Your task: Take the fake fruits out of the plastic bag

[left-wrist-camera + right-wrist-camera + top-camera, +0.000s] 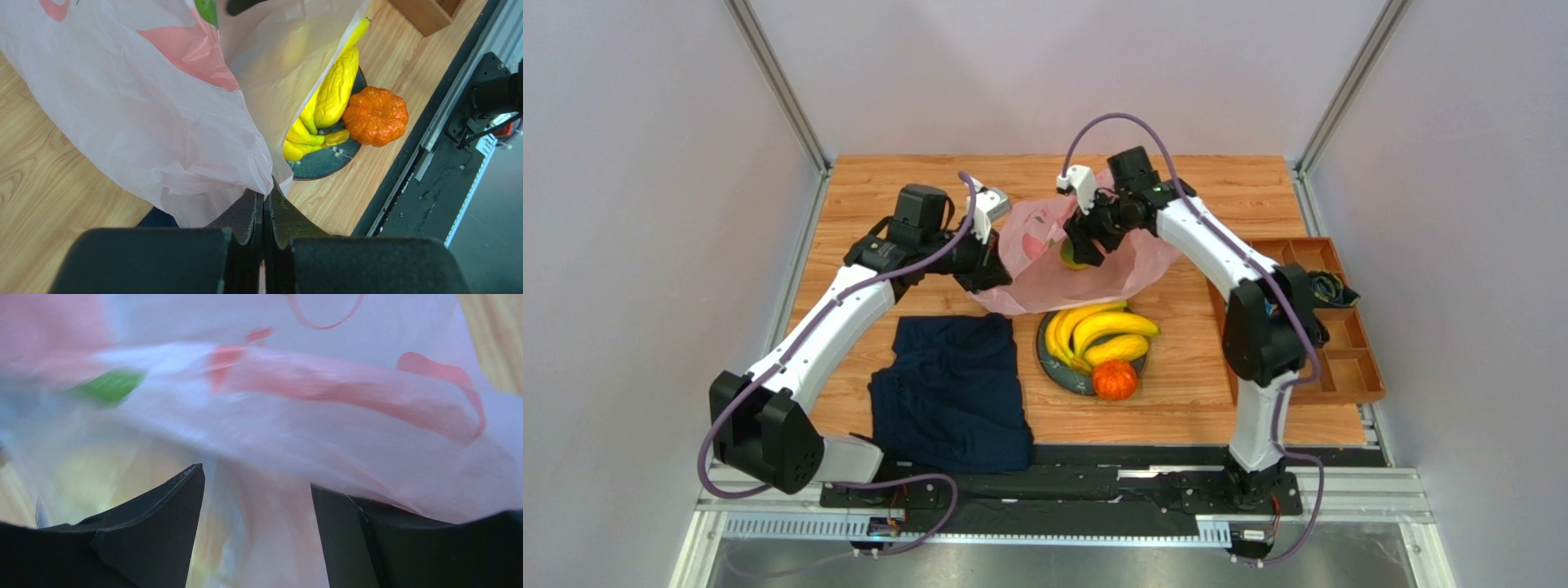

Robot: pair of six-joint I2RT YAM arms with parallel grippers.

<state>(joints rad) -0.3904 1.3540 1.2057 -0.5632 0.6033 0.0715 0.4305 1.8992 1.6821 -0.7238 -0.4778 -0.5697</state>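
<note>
The pink plastic bag (1051,276) lies at mid-table, its mouth lifted. My left gripper (987,265) is shut on the bag's near-left edge; in the left wrist view the closed gripper (267,191) pinches the film (153,104). My right gripper (1085,233) reaches into the bag mouth from the right, by a green-yellow round fruit (1070,255). In the right wrist view the gripper (258,490) is open, with bag film (319,416) all around it and a yellowish glow behind the film. A banana bunch (1097,331) and an orange fruit (1114,380) sit on the dark plate (1053,365).
A folded navy cloth (952,390) lies front left of the plate. A wooden compartment tray (1342,355) stands at the right edge. The left wrist view also shows the bananas (334,92), orange fruit (375,115) and plate (319,166) near the front rail.
</note>
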